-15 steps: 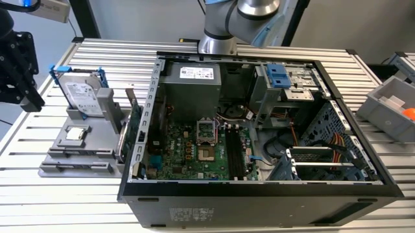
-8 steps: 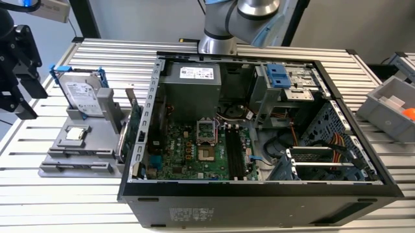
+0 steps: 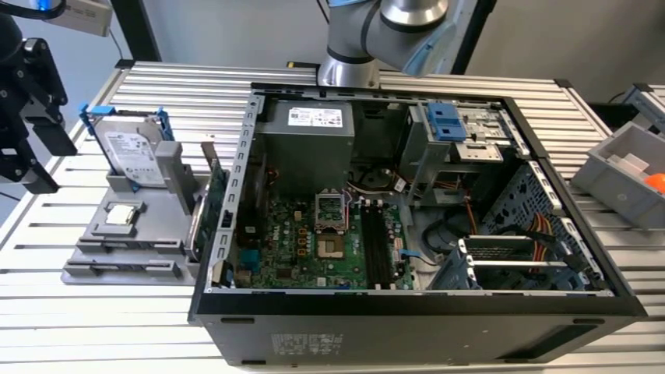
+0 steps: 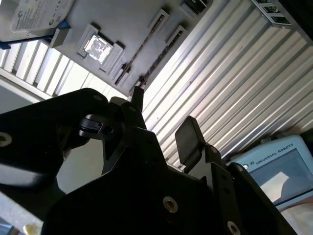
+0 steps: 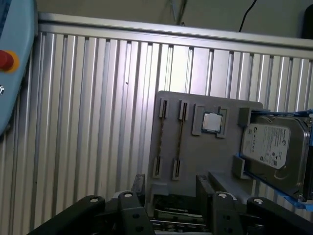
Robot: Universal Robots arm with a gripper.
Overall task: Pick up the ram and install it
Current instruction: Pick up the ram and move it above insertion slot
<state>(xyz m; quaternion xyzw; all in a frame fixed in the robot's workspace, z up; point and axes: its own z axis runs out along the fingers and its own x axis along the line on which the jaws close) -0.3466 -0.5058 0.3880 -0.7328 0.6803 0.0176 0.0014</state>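
- Green circuit-board stick, the ram [image 5: 180, 141], stands on its long edge in a pair of slots in the grey holder [image 5: 215, 161]. In both wrist views it shows edge-on as a thin dark line [image 4: 142, 49].
- In the exterior view the ram [image 3: 214, 199] sits in the slots along the holder's front edge.
- Nothing grips or touches the ram. It is not yet installed.
- A second pair of slots [image 5: 159, 137] lies just beside the ram on the same holder.
- The square silver processor chip [image 5: 211, 122] lies flat in a recess of the holder, between the ram and the hard drive [image 5: 271, 147].
- The hard drive stands in a blue-trimmed frame at the holder's end farthest from the ram.
- The gripper [image 4: 161, 110] has its two black fingers [image 4: 188, 137] set apart with nothing between them. It hangs clear of the holder and apart from the ram.
- In the first wrist view the gap of the gripper [image 5: 170, 183] lines up roughly with the ram's slots.
- The case lies open on its side, exposing the motherboard [image 3: 301, 241] and long black memory slots [image 3: 374, 245] near its middle.
- Holder and case both rest on a ribbed aluminium tabletop [image 3: 104, 327].
- A grey bin [image 3: 624, 175] sits at the exterior view's right edge.
- A pendant with a screen [image 4: 279, 171] appears in the second wrist view.
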